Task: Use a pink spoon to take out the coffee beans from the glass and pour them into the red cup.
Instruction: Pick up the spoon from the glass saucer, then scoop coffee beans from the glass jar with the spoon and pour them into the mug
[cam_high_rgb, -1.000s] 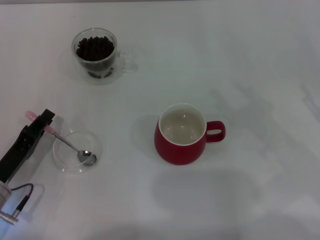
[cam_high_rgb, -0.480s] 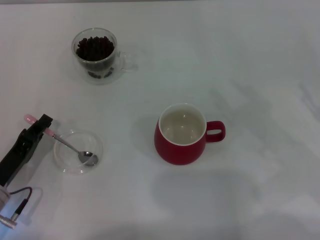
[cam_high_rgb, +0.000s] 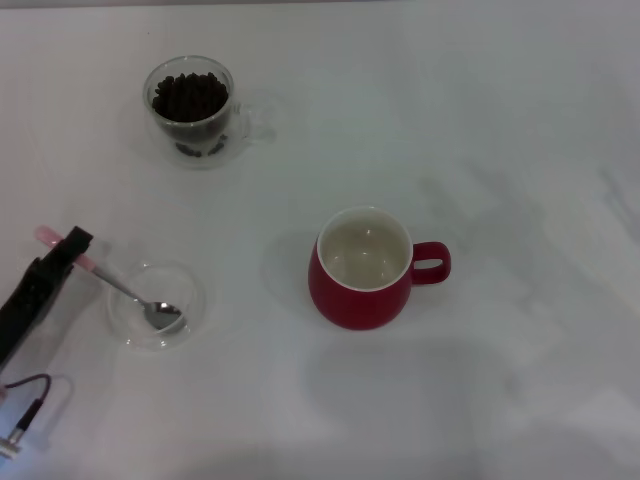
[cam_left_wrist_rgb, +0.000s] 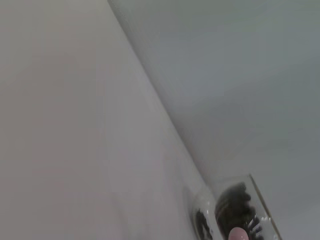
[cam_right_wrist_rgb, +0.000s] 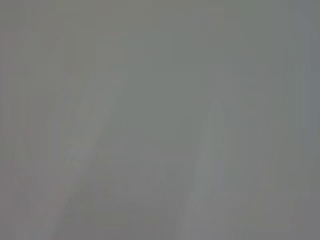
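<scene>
My left gripper (cam_high_rgb: 70, 246) is at the left edge of the table, shut on the pale pink handle of the pink spoon (cam_high_rgb: 120, 289). The spoon's metal bowl lies in or just over a flat clear glass saucer (cam_high_rgb: 197, 302). The glass (cam_high_rgb: 192, 110), with coffee beans (cam_high_rgb: 189, 96) heaped in it, stands at the far left. It also shows in the left wrist view (cam_left_wrist_rgb: 235, 212), with the spoon's pink tip (cam_left_wrist_rgb: 237, 234) in front of it. The red cup (cam_high_rgb: 365, 268) stands in the middle, its handle to the right and its cream inside bare. My right gripper is out of view.
A thin cable with a black and silver plug (cam_high_rgb: 25, 396) hangs by my left arm at the near left. The right wrist view shows only a plain grey surface.
My left gripper has drawn back to the left with the spoon's handle in it. The spoon's bowl has slid a little to the left within the saucer. The glass and the cup have not moved.
</scene>
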